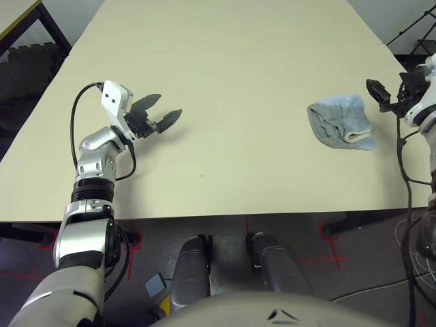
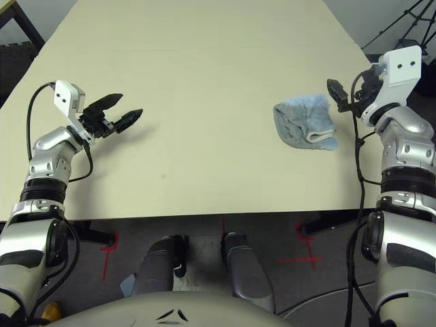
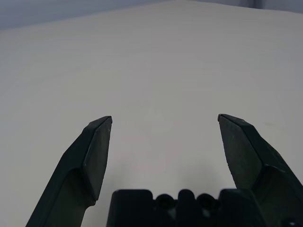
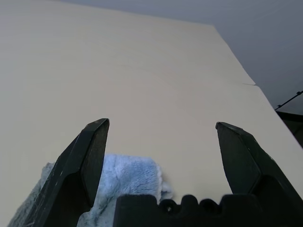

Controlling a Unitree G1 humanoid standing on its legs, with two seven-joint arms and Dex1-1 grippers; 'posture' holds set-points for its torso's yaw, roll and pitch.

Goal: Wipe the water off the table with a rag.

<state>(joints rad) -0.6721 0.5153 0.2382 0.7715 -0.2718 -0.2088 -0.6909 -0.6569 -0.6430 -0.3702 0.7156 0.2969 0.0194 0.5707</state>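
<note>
The rag (image 1: 340, 125), a bunchy light blue-grey cloth with a whitish hem, lies on the right side of the pale beige table (image 1: 238, 68), set back from its front edge. My right gripper (image 2: 345, 92) hovers just right of the rag, open and holding nothing. From the right wrist, the rag (image 4: 128, 179) sits low beside one of the fingers (image 4: 87, 161). My left gripper (image 1: 170, 105) is open and holding nothing over the table's left side, far from the rag. In the left wrist view its fingers (image 3: 94, 156) stand wide over bare tabletop. The water is out of view.
A tiny dark speck (image 1: 201, 176) marks the tabletop near the front middle. The table's front edge (image 1: 225, 214) runs just ahead of my body. Dark stands and cables sit off the table at the far right (image 1: 426, 48).
</note>
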